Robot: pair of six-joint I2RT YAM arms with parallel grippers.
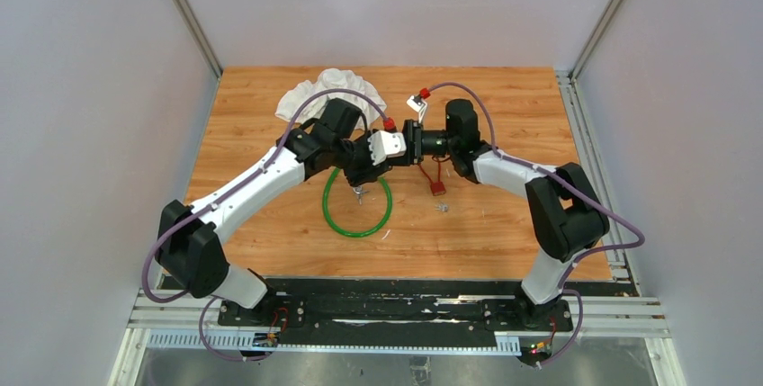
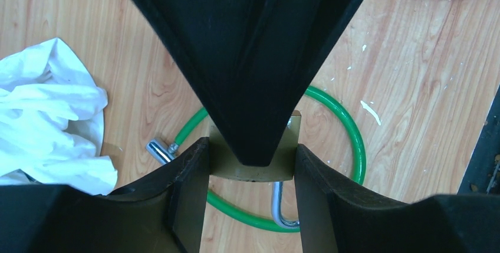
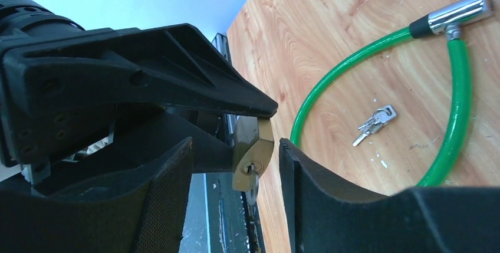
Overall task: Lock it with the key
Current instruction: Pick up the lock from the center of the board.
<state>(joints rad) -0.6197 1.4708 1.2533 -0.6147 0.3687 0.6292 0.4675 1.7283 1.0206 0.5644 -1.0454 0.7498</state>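
Left pincer (image 2: pixel 250 150) clamped; right pincer (image 3: pixel 236 144) open, facing it.

The padlock (image 3: pixel 255 147) is largely hidden, its shackle (image 2: pixel 275 203) partly covered, its key (image 3: pixel 252 185) barely discernible.

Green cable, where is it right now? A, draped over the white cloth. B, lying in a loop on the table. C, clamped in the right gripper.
B: the green cable lies in a loop on the wooden table, with nothing gripping it.
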